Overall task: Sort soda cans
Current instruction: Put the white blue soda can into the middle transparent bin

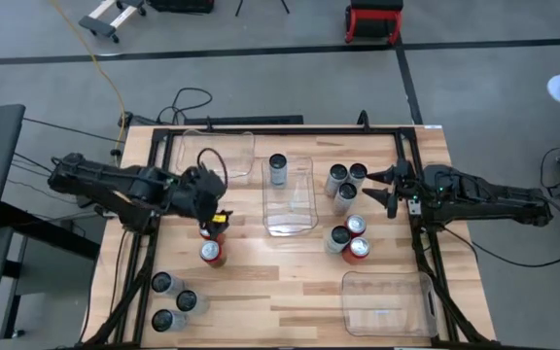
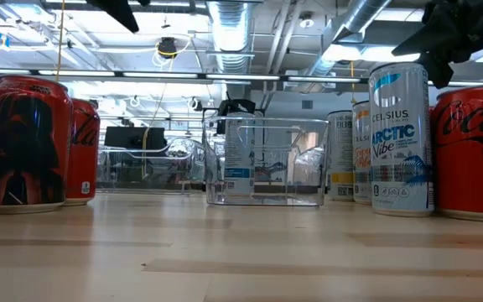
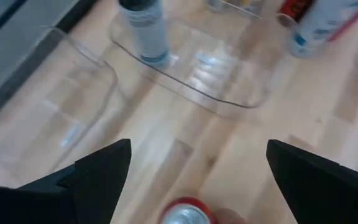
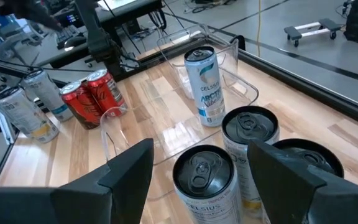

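The left gripper hangs with its fingers wide apart well above a pair of red cans on the left-middle of the wooden surface; in the left wrist view the silver top of a red can shows between and below the two dark fingers, not yet held. The right gripper hovers over a trio of Celsius cans near the right side, its fingers spread and empty, one either side of the nearest can top in its wrist view. One slim Celsius Arctic Vibe can already stands inside the middle clear bin; three more cans cluster at the near left corner, and another group – one pale, two red – sits right of centre. A second clear bin lies at the far left, a third near right. These cans look rigid but thin-walled and smooth – likely slippery and prone to tipping, and if full fairly heavy – so I would grip across the cylindrical body at mid-height, square to its axis, rather than by the rim
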Controlling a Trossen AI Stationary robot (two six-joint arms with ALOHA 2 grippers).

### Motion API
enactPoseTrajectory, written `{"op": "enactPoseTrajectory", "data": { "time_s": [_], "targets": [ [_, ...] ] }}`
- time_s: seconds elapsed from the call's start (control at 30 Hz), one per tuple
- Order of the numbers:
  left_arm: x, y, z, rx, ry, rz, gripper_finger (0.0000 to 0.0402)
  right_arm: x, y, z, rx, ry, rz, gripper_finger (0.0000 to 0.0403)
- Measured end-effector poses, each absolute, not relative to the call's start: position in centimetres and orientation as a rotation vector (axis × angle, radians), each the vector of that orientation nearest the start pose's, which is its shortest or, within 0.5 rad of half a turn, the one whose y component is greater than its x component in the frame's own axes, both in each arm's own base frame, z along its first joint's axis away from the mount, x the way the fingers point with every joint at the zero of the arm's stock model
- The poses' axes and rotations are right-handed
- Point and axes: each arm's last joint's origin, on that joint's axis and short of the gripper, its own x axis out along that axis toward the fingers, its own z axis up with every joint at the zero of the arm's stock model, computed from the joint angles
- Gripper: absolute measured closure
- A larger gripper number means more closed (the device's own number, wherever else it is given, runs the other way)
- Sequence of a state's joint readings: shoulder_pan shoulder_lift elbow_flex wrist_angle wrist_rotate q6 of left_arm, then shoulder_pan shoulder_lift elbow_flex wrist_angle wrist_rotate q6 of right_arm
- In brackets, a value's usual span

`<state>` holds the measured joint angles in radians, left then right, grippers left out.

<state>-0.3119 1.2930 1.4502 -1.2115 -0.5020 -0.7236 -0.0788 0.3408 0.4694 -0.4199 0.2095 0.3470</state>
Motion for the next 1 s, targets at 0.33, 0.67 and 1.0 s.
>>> {"op": "enactPoseTrajectory", "data": {
  "time_s": [0.33, 0.67, 1.0],
  "targets": [
    [19.3, -11.3, 37.2, -0.356, 0.875, 0.346, 0.0031, 9.7, -1.4, 25.4, 0.353, 0.248, -0.337, 0.0122],
    [14.2, -15.0, 36.3, -0.605, 1.089, 0.408, 0.0031, 9.7, -1.4, 25.4, 0.37, 0.245, -0.339, 0.0122],
    [11.7, -17.9, 35.2, -0.685, 1.14, 0.525, 0.0031, 10.3, -1.4, 24.0, 0.382, 0.278, -0.349, 0.0122]
  ]
}}
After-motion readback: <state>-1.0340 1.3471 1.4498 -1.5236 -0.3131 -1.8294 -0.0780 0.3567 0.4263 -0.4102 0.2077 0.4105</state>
